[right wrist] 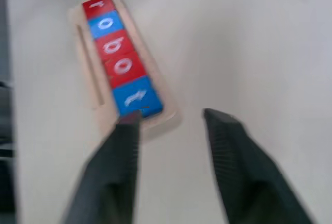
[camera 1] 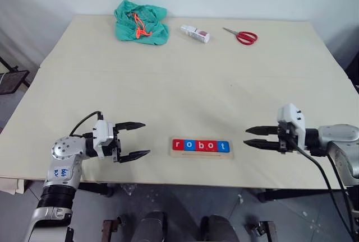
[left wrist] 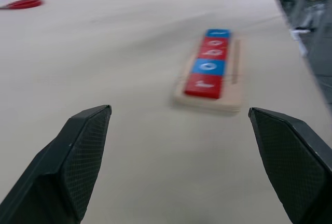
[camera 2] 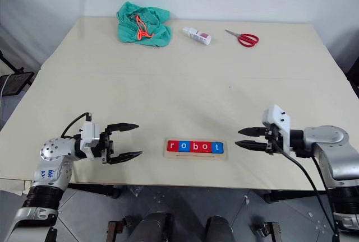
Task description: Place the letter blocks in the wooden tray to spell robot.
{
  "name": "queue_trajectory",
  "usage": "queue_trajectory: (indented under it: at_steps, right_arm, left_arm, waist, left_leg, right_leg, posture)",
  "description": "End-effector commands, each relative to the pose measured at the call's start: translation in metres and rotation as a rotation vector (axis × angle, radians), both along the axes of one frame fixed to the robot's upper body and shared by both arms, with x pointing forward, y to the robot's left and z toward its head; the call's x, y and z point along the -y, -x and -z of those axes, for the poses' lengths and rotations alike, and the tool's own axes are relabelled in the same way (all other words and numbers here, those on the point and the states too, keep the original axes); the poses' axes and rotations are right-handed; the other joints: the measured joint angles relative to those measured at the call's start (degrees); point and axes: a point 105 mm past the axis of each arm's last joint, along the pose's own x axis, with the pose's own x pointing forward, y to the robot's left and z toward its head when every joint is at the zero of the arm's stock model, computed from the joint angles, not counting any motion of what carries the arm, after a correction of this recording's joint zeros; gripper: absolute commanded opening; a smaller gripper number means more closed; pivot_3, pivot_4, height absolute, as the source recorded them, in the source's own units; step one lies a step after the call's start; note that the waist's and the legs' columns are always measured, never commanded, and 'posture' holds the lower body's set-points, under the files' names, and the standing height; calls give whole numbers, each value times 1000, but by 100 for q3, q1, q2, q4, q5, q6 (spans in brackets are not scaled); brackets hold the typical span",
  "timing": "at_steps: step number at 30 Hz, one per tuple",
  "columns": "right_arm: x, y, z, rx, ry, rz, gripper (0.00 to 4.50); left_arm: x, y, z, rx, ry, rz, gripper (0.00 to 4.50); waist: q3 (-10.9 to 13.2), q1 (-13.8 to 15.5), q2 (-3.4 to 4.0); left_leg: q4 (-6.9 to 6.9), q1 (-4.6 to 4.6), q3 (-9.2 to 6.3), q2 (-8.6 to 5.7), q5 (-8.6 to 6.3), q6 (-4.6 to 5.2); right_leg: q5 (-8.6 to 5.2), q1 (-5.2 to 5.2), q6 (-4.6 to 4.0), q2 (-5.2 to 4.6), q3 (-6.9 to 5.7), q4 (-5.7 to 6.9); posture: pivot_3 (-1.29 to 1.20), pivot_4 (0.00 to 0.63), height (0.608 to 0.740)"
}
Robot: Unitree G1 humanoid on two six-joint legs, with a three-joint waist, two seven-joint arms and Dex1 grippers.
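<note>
Beige table (camera 1: 185, 79) carries the wooden tray (camera 1: 201, 154), 5 letter blocks (camera 1: 201, 145) seated; left gripper (camera 1: 131, 140) and right gripper (camera 1: 259, 137) flank it, fingers apart; a stray sweep could knock tiles loose.

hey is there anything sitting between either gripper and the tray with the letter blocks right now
Nothing visible does. Bare table lies between the left gripper and the wooden tray, and between the right gripper and the tray. All five letter blocks already sit in it, reading robot.
</note>
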Motion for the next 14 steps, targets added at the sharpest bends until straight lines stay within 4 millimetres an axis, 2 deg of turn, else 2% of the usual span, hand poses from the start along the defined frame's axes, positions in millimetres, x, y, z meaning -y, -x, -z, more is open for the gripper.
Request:
queue_trajectory:
  at_steps: [1, 4, 8, 14]
  right_arm:
    - [20, 0, -2, 10, -10, 62, 3417]
    - [29, 0, -2, 24, -36, 103, 4431]
    - [36, 4, -2, 43, -68, 114, 4470]
    - [47, 1, 3, 42, -56, 137, 4470]
  left_arm:
    - [-12, -12, -26, 66, 51, -115, 4500]
    - [-22, -7, -37, 78, 72, -153, 4500]
    - [-38, 1, -36, 64, 30, -185, 4500]
    - [-45, 10, -33, 67, 8, -173, 4500]
  waist:
    - [0, -7, 0]
    - [0, -23, 0]
    - [0, -58, 1]
    - [0, -25, 0]
  left_leg:
    - [0, 0, 0, 0, 0, 0]
    - [-2, 0, 0, 1, 0, 0]
    - [-13, 4, 7, 5, 0, 0]
    - [-7, 7, 5, 3, 0, 0]
  right_leg:
    - [0, 1, 0, 0, 0, 0]
    - [0, -2, 0, 0, 0, 1]
    - [0, -4, 0, 1, 1, -1]
    - [0, 1, 0, -1, 3, -2]
  posture:
    - [0, 150, 740]
    - [0, 150, 740]
    - [0, 150, 740]
    - [0, 150, 740]
